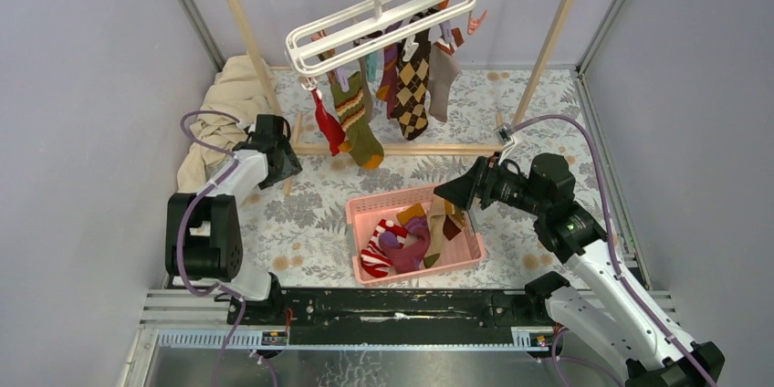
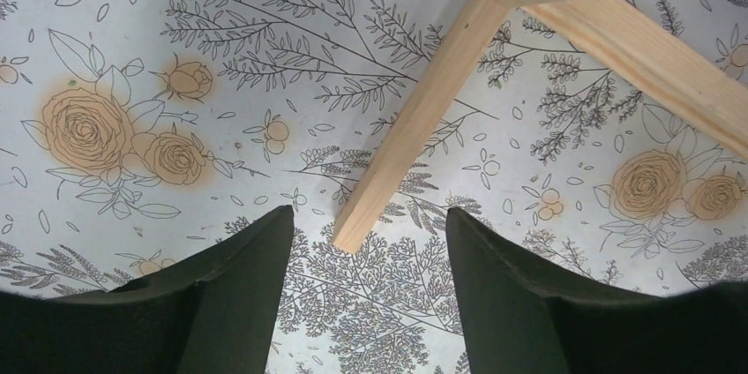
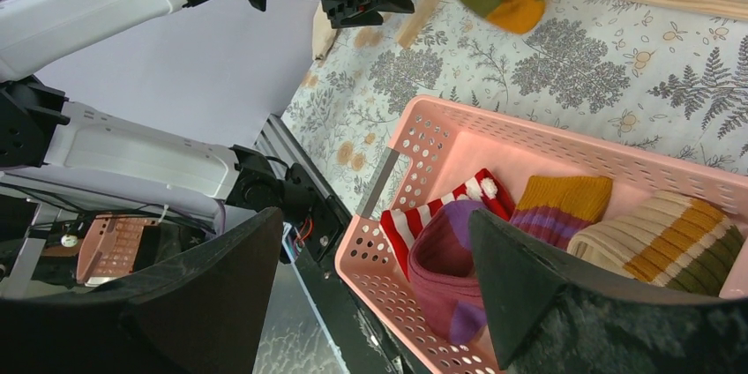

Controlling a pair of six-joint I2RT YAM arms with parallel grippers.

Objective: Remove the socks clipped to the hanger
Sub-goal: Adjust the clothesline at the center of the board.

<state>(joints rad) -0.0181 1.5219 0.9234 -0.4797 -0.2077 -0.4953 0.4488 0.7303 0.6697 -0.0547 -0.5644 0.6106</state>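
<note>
The white hanger (image 1: 383, 15) hangs by its hook from a metal rod at the back. Several socks are clipped under it: a red one (image 1: 327, 128), an olive striped one (image 1: 358, 122), an argyle one (image 1: 413, 86) and a beige one (image 1: 444, 82). My left gripper (image 1: 288, 155) is low, left of the red sock; in its wrist view it (image 2: 369, 224) stands open and empty over the floral cover, a wooden foot end (image 2: 370, 206) between the fingers. My right gripper (image 1: 449, 193) is open and empty at the pink basket's far right corner. The olive sock's orange toe (image 3: 516, 11) dangles ahead.
A pink basket (image 1: 365, 208) in the middle holds loose socks: red-white striped (image 3: 422, 215), magenta-purple (image 3: 445, 279), yellow-purple (image 3: 561, 206) and beige striped (image 3: 670, 242). A tall wooden rail frame (image 1: 245, 31) stands at the back, with a beige cloth (image 1: 224, 109) heaped at its left foot.
</note>
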